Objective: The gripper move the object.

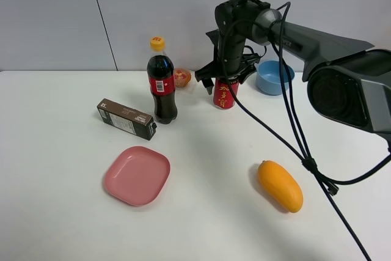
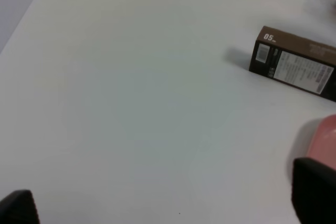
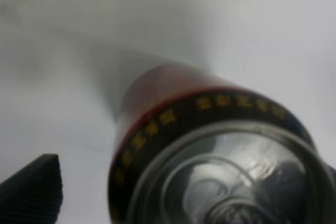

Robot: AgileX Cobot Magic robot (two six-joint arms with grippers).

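A: Nearest first: the left gripper point(image 2: 168, 203)?

B: Jaws spread wide over the bench point(image 2: 131, 103), holding nothing. A brown carton point(image 2: 294, 64) and a pink plate point(image 2: 325, 136) lie near it. Judged to have no part in this.

A: The right gripper point(image 1: 225, 82)?

B: Directly above the red can point(image 1: 225, 97), which stands upright, axis vertical, toward the bench's 12 o'clock edge. Jaws open, straddling the can's top without gripping; the ribbed finger point(image 3: 32, 192) stands clear of its wall.

A: Neighbours?

B: Cola bottle point(image 1: 162, 87) at the can's 9 o'clock, blue bowl point(image 1: 275, 77) at 2 o'clock.
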